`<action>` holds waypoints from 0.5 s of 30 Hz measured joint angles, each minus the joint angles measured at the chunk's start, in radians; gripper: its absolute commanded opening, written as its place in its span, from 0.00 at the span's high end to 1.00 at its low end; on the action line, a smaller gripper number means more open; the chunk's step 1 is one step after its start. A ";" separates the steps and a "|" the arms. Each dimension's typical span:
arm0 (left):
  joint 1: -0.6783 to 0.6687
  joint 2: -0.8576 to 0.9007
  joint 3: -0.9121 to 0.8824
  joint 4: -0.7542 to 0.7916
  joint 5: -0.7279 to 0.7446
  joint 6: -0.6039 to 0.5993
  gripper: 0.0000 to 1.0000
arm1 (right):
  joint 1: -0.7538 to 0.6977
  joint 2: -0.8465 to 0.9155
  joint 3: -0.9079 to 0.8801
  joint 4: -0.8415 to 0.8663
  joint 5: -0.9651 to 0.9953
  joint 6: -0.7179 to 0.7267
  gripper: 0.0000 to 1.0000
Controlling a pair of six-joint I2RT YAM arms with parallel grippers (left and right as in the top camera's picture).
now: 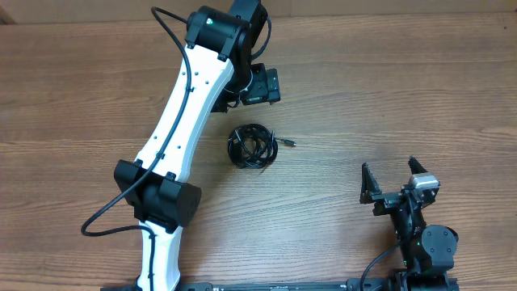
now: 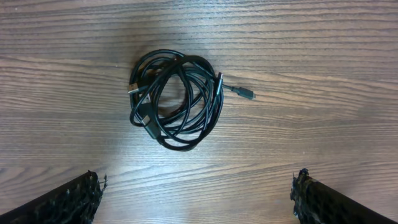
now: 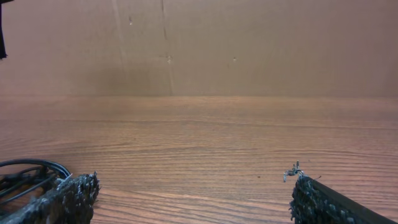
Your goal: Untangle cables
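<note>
The cables lie as one tight black coiled bundle on the wooden table, with a short silver-tipped plug end sticking out to the right. In the left wrist view the cables sit in the upper middle, and one plug trails right. My left gripper hovers just beyond the bundle, open and apart from it; its fingertips frame bare wood. My right gripper stands open near the front right, well clear of the bundle. A few black loops of the cables show at the lower left of the right wrist view.
The left arm's white links and their thicker black wire cross the table left of the bundle. A brown board wall stands behind the table's far edge.
</note>
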 measured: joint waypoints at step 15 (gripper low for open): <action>-0.183 -0.459 -0.107 -0.018 -0.081 -0.016 0.00 | 0.000 0.000 0.000 0.000 0.000 0.001 0.00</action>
